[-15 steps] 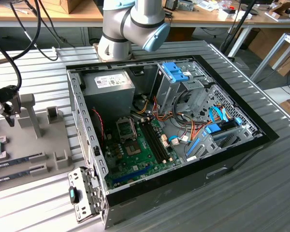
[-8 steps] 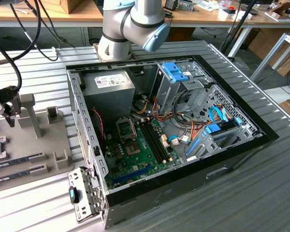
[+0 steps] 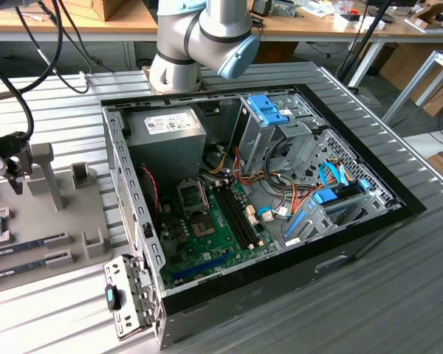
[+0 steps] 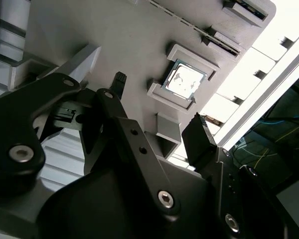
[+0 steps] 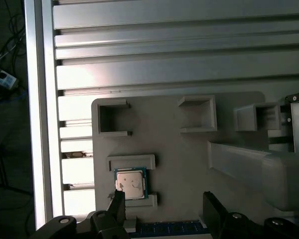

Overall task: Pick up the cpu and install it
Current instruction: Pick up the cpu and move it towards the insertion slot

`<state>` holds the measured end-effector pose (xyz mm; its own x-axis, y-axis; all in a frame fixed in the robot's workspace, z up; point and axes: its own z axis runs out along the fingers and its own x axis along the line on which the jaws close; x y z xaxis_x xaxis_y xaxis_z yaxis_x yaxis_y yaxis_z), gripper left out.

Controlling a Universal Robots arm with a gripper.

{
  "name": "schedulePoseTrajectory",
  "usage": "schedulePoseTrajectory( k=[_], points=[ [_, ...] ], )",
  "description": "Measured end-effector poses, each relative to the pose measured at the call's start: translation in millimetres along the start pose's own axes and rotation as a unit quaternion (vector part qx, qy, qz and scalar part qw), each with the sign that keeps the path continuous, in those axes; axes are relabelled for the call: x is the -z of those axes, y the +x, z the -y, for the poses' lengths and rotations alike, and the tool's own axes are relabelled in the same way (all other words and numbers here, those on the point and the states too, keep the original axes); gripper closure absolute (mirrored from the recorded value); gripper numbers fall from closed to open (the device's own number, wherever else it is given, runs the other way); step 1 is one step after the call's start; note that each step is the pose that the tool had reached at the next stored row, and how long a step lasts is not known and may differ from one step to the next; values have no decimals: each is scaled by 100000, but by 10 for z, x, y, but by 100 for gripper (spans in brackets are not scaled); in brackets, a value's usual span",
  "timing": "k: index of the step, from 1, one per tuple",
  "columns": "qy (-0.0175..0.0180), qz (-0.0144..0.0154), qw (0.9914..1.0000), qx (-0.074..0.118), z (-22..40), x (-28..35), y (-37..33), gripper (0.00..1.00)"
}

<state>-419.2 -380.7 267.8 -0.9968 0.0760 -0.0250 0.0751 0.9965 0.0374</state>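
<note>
One pincer (image 4: 158, 98) is hanging over the grey holder tray (image 5: 179, 164), its fingers standing apart and gripping nothing. I'm seeing the cpu (image 5: 131, 183) in both wrist views. It's lying flat in its framed recess near the tray's edge, on the side closest to the surface's (image 5: 139, 45) rim, below the fingertips and clear of them. The open computer case (image 3: 266, 199) is sitting right beside the tray.

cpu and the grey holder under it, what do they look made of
The cpu: shiny silver metal top, since it throws back light, with a greenish circuit-board rim. The grey holder: matte, even grey with moulded pockets, likely plastic, perhaps printed; the look leaves that open.
</note>
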Motion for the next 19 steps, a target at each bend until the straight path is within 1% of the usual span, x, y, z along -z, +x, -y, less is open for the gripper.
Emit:
schedulePoseTrajectory(
  k=[19],
  points=[
    [-1, 2, 100000, 2, 2, -43, 1, 28]
  ],
)
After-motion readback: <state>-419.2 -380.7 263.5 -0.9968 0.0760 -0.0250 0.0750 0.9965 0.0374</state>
